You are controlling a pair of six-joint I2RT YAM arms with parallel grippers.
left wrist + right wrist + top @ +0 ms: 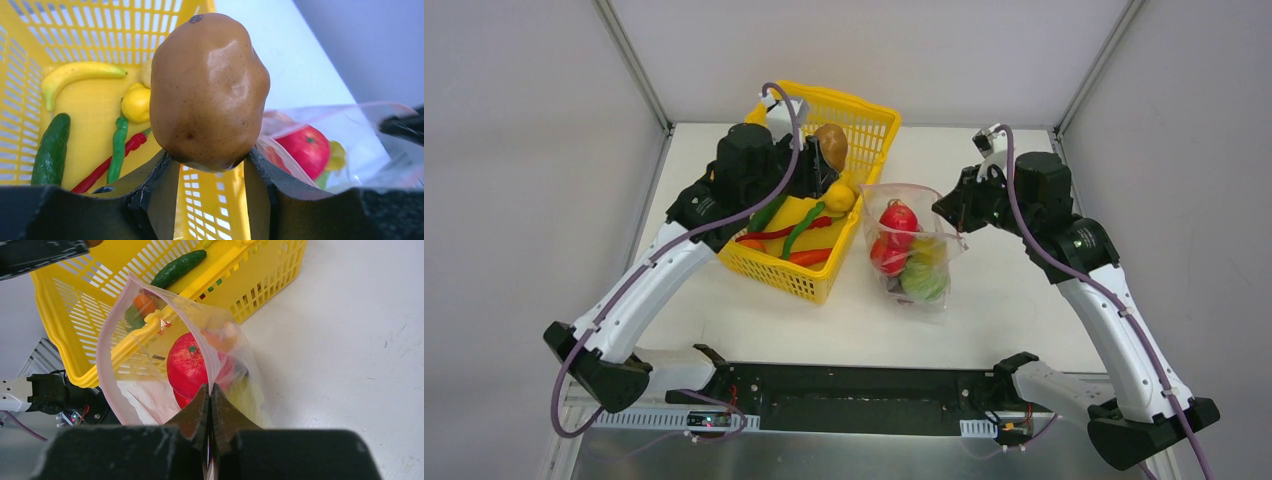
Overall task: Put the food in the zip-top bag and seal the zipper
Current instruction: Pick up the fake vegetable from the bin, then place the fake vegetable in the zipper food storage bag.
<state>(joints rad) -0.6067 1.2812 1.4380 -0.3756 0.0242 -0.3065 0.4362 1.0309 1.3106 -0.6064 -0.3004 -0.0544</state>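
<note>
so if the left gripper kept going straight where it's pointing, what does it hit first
Likely the wall of the yellow basket nearest the zip-top bag, beyond the potato the left gripper holds; depth is unclear.

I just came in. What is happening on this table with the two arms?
The left gripper holds a brown potato over the yellow basket. The right gripper pinches the rim of the zip-top bag, holding its mouth open. Red toy fruits and a green cabbage already lie inside. The zipper is not sealed.
</note>
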